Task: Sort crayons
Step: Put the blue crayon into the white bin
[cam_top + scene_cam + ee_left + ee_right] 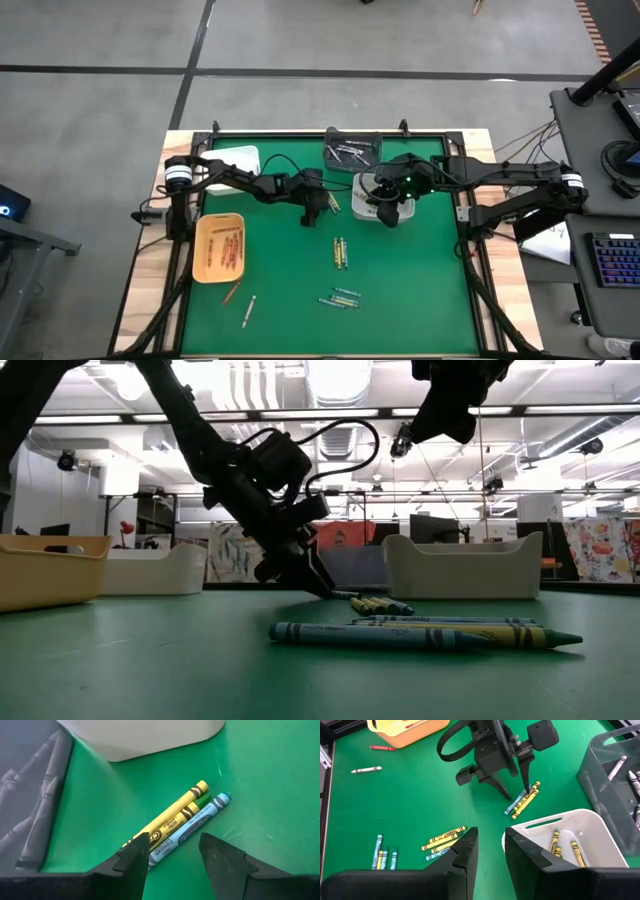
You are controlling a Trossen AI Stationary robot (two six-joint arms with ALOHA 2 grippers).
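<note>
Left gripper [516,790] is down on the green table [280,290], fingers spread, straddling a blue crayon [192,829] with a yellow crayon [172,817] just beside. Right gripper [490,847] hovers over the white bin [555,822], fingers parted, holding nothing.

A green bench [280,290] is seen with an orange tray [205,262], a white tray [540,831] and a grey tray [600,780] on it.

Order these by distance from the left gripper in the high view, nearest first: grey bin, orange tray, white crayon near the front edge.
From the left gripper:
1. grey bin, behind it to the right.
2. orange tray, on the left side.
3. white crayon, front left, farthest.
</note>
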